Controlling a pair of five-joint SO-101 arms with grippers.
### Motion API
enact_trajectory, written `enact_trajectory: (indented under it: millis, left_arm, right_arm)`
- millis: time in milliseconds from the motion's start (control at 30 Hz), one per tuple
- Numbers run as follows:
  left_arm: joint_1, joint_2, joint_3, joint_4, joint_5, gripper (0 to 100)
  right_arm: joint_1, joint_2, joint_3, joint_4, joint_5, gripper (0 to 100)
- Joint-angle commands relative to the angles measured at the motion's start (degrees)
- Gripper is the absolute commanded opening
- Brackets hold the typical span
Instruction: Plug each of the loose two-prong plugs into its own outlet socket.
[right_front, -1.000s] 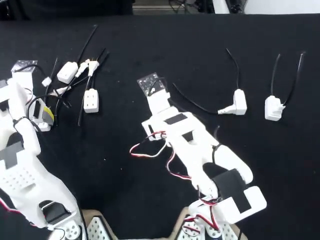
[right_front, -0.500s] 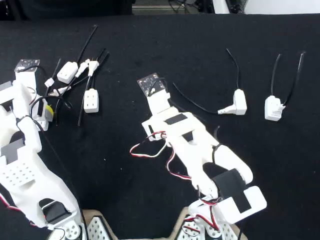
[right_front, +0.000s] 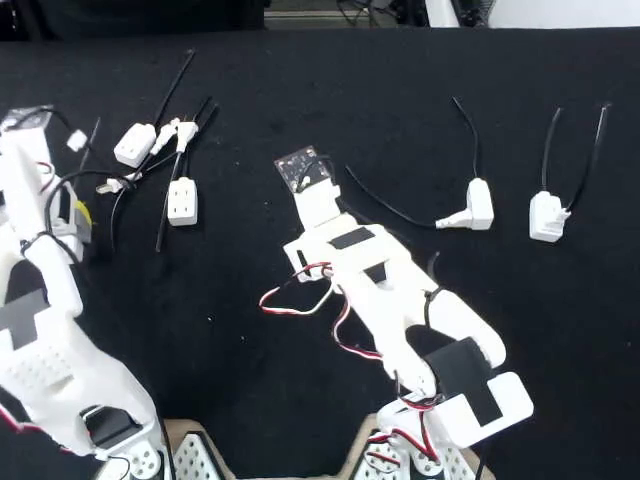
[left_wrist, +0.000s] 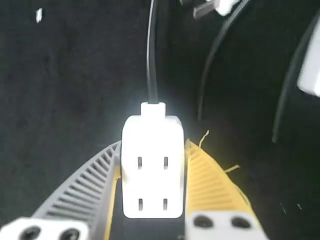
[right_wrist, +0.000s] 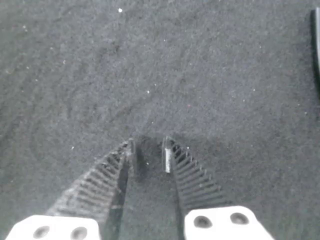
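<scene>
My left gripper (left_wrist: 152, 146) is shut on a white outlet socket (left_wrist: 152, 175) with two pairs of slots; its black cord (left_wrist: 151, 55) runs away from the fingers. In the high view this gripper (right_front: 72, 215) sits at the table's far left. Beside it lie two more white sockets (right_front: 182, 200) and three white plugs (right_front: 133, 145), (right_front: 170, 130) among tangled cords. Two other white sockets, each with a plug (right_front: 478, 205) in it, lie at the right. My right gripper (right_wrist: 149, 150) hovers over bare black cloth, fingers narrowly apart, holding nothing.
The right arm (right_front: 350, 250) stretches across the table's middle, with red and white wires (right_front: 300, 295) looping off it. Black cords (right_front: 180, 90) fan out toward the back left. Black cloth (right_front: 300, 80) covers the table.
The left arm has risen a little with the socket in its gripper, and the cord trailed along. The right arm has stayed still.
</scene>
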Motion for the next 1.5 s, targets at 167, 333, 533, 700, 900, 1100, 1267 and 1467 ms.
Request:
enact_trajectory:
  millis: [167, 333, 533, 700, 900, 1100, 1267, 1467]
  left_arm:
    - [2.15, -18.81, 10.42, 6.33, 0.79, 3]
    - [7.78, -28.84, 30.11, -4.66, 3.16, 3]
    - [16.48, -40.35, 51.56, -19.25, 7.74, 3]
    - [23.34, -46.42, 61.58, -22.95, 7.56, 8]
    - [25.27, -47.74, 62.11, -22.51, 7.56, 26]
    - [17.71, -47.74, 53.41, -18.20, 5.27, 23]
    - [11.03, -47.03, 54.11, -19.43, -1.93, 23]
    - [11.47, -47.65, 66.77, -29.19, -4.57, 23]
  right_arm:
    - [-0.79, -2.95, -0.13, -1.23, -0.35, 7.8]
    - [-0.53, -2.95, -0.13, -1.23, -0.35, 7.8]
    - [-0.53, -2.95, -0.13, -1.23, -0.35, 7.8]
    - [-0.62, -2.95, -0.13, -1.23, -0.35, 7.8]
    - [-0.62, -2.95, -0.13, -1.23, -0.35, 7.8]
    - [-0.62, -2.95, -0.13, -1.23, -0.35, 7.8]
    - [-0.62, -2.95, -0.13, -1.23, -0.35, 7.8]
    - [2.55, -8.22, -1.80, 6.07, -0.70, 7.7]
